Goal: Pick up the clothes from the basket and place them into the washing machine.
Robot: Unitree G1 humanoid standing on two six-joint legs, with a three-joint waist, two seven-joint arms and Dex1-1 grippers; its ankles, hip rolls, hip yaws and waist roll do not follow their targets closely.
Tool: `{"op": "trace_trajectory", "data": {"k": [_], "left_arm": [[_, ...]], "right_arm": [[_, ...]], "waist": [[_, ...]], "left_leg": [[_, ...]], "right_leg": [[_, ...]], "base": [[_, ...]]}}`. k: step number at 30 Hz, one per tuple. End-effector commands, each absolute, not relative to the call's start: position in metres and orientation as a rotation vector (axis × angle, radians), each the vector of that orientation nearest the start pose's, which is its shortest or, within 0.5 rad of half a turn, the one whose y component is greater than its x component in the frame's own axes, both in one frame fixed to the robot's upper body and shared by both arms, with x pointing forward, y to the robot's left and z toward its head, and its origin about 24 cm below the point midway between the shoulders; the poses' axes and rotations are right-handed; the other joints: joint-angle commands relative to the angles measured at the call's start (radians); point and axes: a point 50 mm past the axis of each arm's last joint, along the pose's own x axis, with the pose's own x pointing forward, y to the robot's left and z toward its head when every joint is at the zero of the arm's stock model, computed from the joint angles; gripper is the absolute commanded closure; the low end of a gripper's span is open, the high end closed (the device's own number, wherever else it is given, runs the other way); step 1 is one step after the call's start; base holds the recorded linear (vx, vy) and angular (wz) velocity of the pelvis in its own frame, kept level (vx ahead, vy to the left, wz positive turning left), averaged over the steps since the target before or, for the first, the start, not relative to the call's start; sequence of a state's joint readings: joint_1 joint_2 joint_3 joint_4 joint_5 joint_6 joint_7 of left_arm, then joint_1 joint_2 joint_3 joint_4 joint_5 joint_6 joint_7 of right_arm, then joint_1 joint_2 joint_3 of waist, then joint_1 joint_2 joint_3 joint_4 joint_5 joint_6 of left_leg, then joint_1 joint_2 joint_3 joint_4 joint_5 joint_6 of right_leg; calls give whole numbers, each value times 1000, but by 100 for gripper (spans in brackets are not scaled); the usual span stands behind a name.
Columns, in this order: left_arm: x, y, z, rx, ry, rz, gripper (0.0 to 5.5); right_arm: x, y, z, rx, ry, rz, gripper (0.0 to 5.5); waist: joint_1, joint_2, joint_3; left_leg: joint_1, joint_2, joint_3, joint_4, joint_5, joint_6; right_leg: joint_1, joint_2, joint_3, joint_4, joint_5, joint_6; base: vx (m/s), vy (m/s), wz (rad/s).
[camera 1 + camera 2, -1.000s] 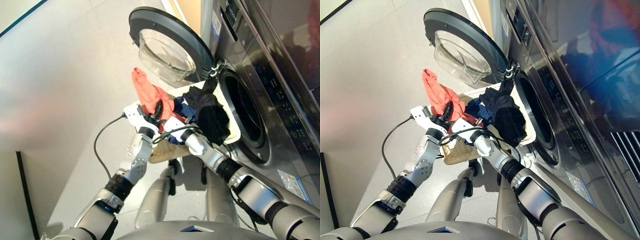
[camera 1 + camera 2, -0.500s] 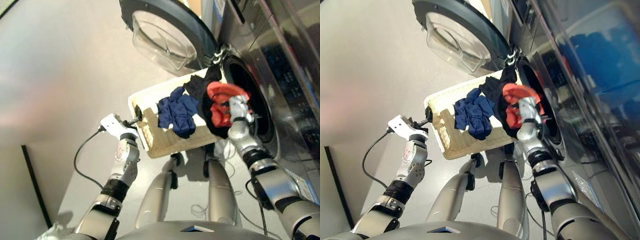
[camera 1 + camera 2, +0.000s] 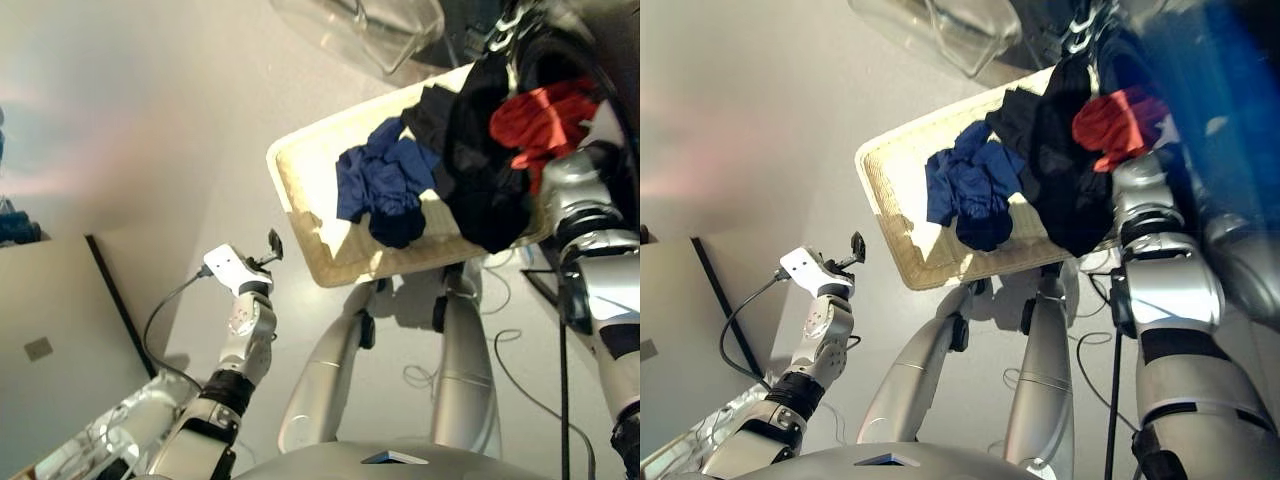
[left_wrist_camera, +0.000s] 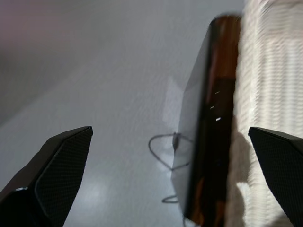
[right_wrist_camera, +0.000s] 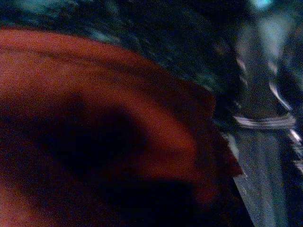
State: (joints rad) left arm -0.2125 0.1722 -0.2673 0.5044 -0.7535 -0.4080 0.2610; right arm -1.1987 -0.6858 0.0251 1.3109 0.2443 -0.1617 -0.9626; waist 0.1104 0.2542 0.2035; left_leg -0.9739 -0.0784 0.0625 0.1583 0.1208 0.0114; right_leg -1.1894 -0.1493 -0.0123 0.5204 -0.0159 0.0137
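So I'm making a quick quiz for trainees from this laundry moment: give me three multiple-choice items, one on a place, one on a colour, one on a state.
1. Where does the navy garment lie?
A. In the basket
B. On the floor
C. In the left gripper

2. What colour is the garment at the right gripper?
A. Navy
B. Red-orange
C. White

3. How is the left gripper?
A. Shut on black cloth
B. Open and empty
C. Shut on the basket rim

Key:
1 A: the navy garment rests on the weave of the basket, beside the black garment.
2 B: the red-orange garment sits bunched at the right gripper, by the washing machine opening.
3 B: the left gripper hangs apart from the basket, and its wrist view shows both fingers spread with nothing between.
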Motion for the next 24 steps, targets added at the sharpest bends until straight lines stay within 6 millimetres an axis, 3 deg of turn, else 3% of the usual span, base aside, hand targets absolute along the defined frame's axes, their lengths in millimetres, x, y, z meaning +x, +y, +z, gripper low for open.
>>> {"op": "trace_trajectory", "data": {"k": [1, 2, 3, 7, 8, 9, 15, 20, 22, 23, 24], "left_arm": [[274, 188, 3, -475, 14, 346, 0], [274, 188, 2, -483, 19, 356, 0], [274, 189, 1, -484, 25, 364, 0], [279, 182, 4, -520, 16, 337, 0], [279, 183, 5, -512, 7, 331, 0], [281, 183, 7, -499, -5, 314, 0], [291, 183, 22, -432, -67, 178, 0], [305, 171, 32, -395, -83, 46, 0], [314, 160, 40, -375, -97, -21, 0], [318, 157, 42, -366, -96, -35, 0], [324, 150, 47, -367, -104, -59, 0]], "right_arm": [[325, -373, 288, 149, -530, -1513, 550], [323, -373, 290, 303, -570, -1504, 550], [324, -372, 287, 380, -580, -1477, 550], [340, -347, 278, 444, -644, -1290, 550], [345, -342, 271, 438, -634, -1220, 360], [351, -340, 261, 420, -597, -1135, 0], [372, -315, 222, 255, -481, -814, 0], [390, -269, 200, 52, -393, -477, 0], [395, -241, 192, -27, -379, -323, 0], [395, -240, 189, -19, -370, -324, 0], [397, -224, 188, -32, -376, -256, 0]], "waist": [[-37, 13, -8], [-45, 11, -6], [-46, 3, -14], [-71, -10, -4], [-75, -12, -2], [-77, -16, -2], [-77, -29, -11], [-88, -56, -13], [-98, -69, -8], [-101, -72, -6], [-106, -78, -3]], "left_leg": [[-72, 37, -26, 268, -182, -22], [-90, 33, -24, 295, -195, -18], [-103, 31, -32, 330, -230, -18], [-167, 31, -31, 419, -260, -14], [-173, 31, -33, 426, -263, -15], [-175, 30, -32, 427, -264, -15], [-156, 35, -23, 412, -255, -24], [-97, 45, -24, 339, -229, -33], [-59, 51, -25, 297, -212, -38], [-47, 51, -27, 286, -210, -40], [-30, 54, -27, 267, -201, -43]], "right_leg": [[-27, 6, 44, -4, 51, 108], [-43, 9, 46, 17, 44, 105], [-59, 17, 55, 57, 10, 110], [-110, 14, 71, 119, 1, 102], [-116, 14, 72, 126, 1, 103], [-116, 12, 71, 125, 2, 103], [-90, 8, 67, 99, 21, 100], [-12, 7, 50, 11, 53, 101], [32, 8, 43, -40, 70, 101], [46, 10, 38, -54, 73, 101], [65, 11, 35, -73, 82, 102]], "base": [[0, 0, 0], [89, 7, -81], [79, 4, -71], [19, -1, -13], [0, 0, 0], [0, 0, 0], [0, 0, 0], [0, 0, 0], [-28, -54, -135], [-36, -60, -90], [-30, -54, -90]]}}
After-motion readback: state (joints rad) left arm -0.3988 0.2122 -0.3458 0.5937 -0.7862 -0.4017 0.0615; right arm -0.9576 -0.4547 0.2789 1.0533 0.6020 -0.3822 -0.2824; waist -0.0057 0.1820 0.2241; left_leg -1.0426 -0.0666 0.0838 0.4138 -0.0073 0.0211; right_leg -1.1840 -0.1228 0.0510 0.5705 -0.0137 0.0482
